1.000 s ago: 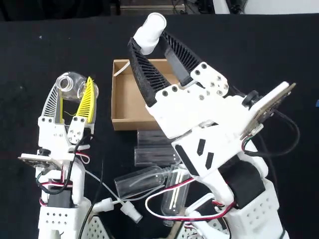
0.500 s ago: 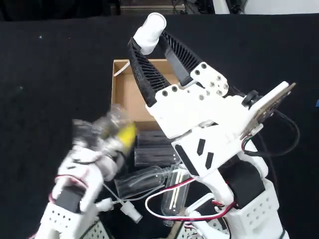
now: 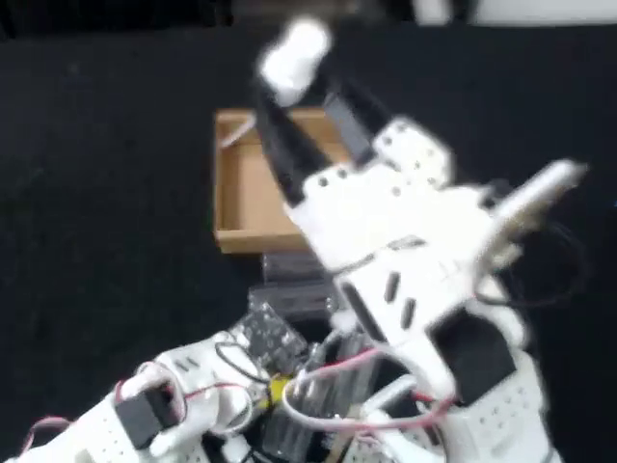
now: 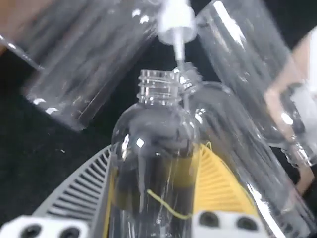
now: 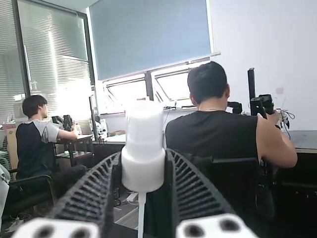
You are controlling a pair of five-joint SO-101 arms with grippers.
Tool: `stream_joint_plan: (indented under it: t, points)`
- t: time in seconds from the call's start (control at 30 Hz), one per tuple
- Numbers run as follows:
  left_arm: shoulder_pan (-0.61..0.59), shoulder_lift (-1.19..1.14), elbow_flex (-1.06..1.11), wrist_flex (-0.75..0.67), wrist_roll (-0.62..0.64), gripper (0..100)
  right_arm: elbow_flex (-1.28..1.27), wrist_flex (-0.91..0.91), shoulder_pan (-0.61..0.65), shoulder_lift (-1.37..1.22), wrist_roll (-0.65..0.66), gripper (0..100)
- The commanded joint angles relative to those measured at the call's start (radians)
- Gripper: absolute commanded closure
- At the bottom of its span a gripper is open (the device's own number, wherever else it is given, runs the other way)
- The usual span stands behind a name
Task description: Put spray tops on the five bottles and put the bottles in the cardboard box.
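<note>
Saw a clear bottle (image 4: 156, 163), its threaded neck bare, clamped by the body in the left gripper (image 4: 156, 148) between grey and yellow fingers (image 4: 213, 178), low by the table's (image 3: 96, 145) near edge. Found more bottles (image 4: 79, 54) lying just past its neck, with a loose spray top (image 4: 176, 20) and its tube near them. Made out the right gripper (image 3: 294, 82) high above the cardboard box (image 3: 236, 193), closed on a white spray top (image 5: 143, 158) with its thin tube hanging between the fingers. Found the box open-side up around the table's middle
</note>
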State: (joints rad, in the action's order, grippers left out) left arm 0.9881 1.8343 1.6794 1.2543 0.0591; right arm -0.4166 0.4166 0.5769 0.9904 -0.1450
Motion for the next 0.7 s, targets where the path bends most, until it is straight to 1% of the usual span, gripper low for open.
stream_joint_plan:
  t: [0.0,0.2,0.27,0.33,0.47,0.67]
  points:
    - [0.165,-0.009,0.019,-0.025,0.003,97,0.005,-0.026,0.017,0.025,-0.006,98.4]
    - [0.237,-0.009,0.019,-0.029,-0.002,97,0.005,-0.026,0.017,0.025,-0.006,98.4]
    - [0.240,-0.009,0.019,-0.035,-0.003,97,0.005,-0.026,0.017,0.025,-0.006,98.4]
    - [0.211,-0.009,0.002,-0.037,-0.003,97,0.005,-0.026,0.015,0.025,-0.006,98.4]
    - [0.062,-0.009,-0.105,-0.028,-0.003,97,0.005,-0.026,0.014,0.025,-0.006,98.4]
    - [-0.236,-0.008,-0.259,-0.038,-0.003,97,0.004,-0.026,0.015,0.025,-0.006,98.4]
